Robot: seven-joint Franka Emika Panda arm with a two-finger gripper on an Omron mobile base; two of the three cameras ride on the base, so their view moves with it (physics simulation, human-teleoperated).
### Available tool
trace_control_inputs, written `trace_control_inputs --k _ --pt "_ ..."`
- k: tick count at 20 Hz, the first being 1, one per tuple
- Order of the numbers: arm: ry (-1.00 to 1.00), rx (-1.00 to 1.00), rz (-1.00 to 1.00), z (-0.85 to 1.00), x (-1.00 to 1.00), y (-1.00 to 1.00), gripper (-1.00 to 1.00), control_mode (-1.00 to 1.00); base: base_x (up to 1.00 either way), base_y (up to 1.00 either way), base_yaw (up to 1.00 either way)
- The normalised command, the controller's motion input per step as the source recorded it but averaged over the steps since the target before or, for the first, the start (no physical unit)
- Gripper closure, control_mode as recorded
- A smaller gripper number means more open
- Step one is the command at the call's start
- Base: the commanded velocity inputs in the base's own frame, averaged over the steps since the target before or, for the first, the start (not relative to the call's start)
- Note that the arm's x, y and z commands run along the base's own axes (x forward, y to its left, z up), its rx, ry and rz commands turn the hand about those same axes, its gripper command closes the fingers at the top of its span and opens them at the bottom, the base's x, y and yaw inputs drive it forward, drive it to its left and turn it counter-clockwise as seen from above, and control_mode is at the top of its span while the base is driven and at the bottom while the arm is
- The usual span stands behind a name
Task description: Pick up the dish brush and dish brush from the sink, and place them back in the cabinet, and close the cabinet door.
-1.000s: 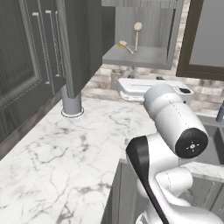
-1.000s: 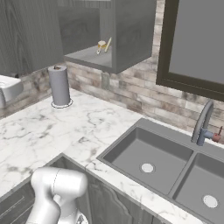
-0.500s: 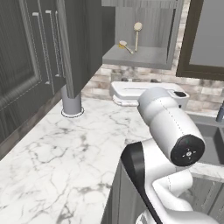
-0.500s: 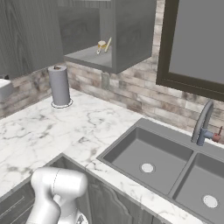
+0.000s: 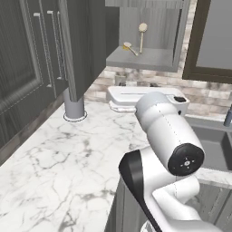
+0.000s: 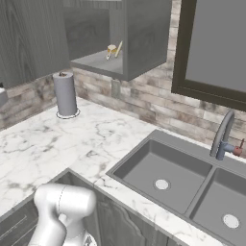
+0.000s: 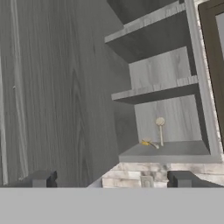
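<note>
Claw (image 7: 109, 179) wide open, empty, facing wall cabinet (image 7: 199, 105). Sink (image 6: 158, 163) basins bare. Cabinet door (image 7: 65, 87) swung open beside claw. Beyond, both brushes on bottom shelf: one upright (image 7: 160, 129), one lying (image 7: 148, 143). Risk: door push glances off edge; upright brush could topple.

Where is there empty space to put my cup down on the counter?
The marble counter is bare between the paper towel roll and the sink, and toward the near edge. It is crowded by the wall, where a white appliance sits. The cabinet shelf already holds both brushes.
</note>
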Motion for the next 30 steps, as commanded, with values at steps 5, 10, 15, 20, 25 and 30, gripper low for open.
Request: trace_control_inputs --k 5,10,15,20,25,30 --pt "0.00 0.00 0.03 0.00 -0.12 0.29 -1.00 -1.00 0.00 0.00 0.00" --pt "0.00 0.00 0.06 0.00 -0.09 0.35 -1.00 -1.00 0.00 0.00 0.00" --pt "0.01 0.00 0.04 0.00 0.00 0.28 -1.00 -1.00 0.00 0.00 0.00" --pt "0.00 0.00 0.10 0.00 0.00 0.04 -1.00 -1.00 0.00 0.00 0.00" --pt "0.00 0.00 0.09 -0.04 0.04 0.04 -1.00 -1.00 0.00 0.00 0.00" --pt "0.00 0.00 0.07 -0.06 0.04 0.07 -1.00 -1.00 0.00 0.00 0.00"
